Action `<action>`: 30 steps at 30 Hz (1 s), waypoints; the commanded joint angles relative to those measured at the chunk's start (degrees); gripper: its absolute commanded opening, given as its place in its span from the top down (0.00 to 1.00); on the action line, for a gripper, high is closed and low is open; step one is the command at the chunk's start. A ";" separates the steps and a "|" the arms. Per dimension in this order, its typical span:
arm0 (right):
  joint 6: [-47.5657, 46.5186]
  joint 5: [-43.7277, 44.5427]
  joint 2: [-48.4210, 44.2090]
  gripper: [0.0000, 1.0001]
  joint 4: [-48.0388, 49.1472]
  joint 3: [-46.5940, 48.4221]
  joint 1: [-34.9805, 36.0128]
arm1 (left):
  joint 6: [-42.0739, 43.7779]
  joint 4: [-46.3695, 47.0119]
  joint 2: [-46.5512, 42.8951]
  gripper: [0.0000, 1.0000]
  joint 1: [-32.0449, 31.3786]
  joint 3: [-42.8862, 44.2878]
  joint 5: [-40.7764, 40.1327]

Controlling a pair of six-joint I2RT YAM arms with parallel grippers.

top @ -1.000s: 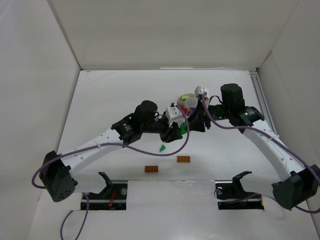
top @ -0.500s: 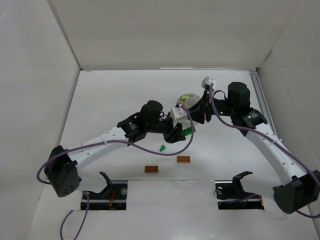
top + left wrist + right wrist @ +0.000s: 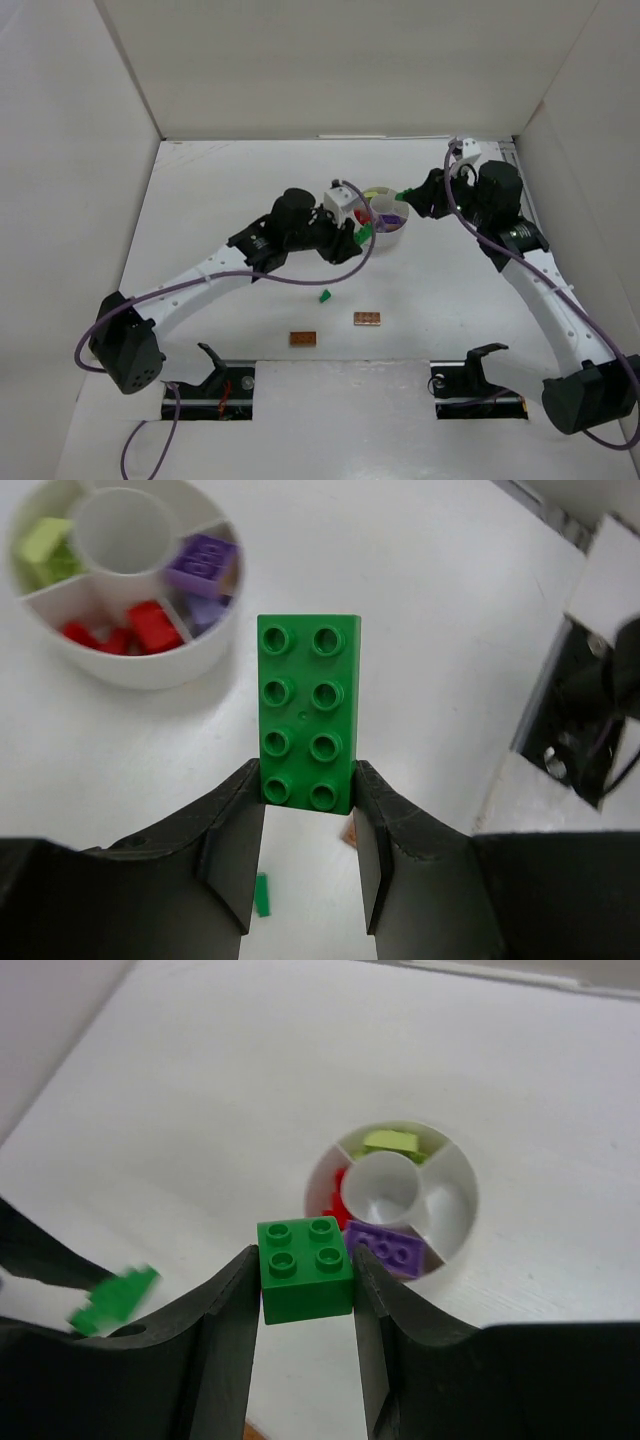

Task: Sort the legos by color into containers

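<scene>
Beside dish [image 3: 474,1205]: gripping long green brick [image 3: 307,710] in left gripper [image 3: 307,780], square green brick [image 3: 304,1282] in right gripper [image 3: 305,1270]; release both into one seemingly bare wedge [image 3: 445,1185].

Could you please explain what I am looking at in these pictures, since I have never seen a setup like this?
Two robot arms are mounted at a white table. One picture looks down from above; the other two come from cameras on each wrist. The left gripper holds a long green brick, the right gripper a square green brick. Between them sits a round divided dish with red bricks, purple bricks and a yellow-green brick. Loose on the table: one small green brick and two orange-brown bricks.
</scene>
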 commanded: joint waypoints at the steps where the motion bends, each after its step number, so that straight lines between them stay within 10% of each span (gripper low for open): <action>1: 1.89 14.32 3.90 1.00 -7.57 3.92 -0.53 | -7.81 0.68 0.49 1.00 6.53 5.23 -3.07; 13: 1.27 25.06 22.54 1.00 -15.06 15.96 -0.53 | -11.95 -1.33 6.82 1.00 19.02 14.64 2.38; 30: 1.27 27.00 36.26 1.00 -16.38 23.88 0.62 | -9.49 -3.97 13.51 1.00 20.70 21.77 5.53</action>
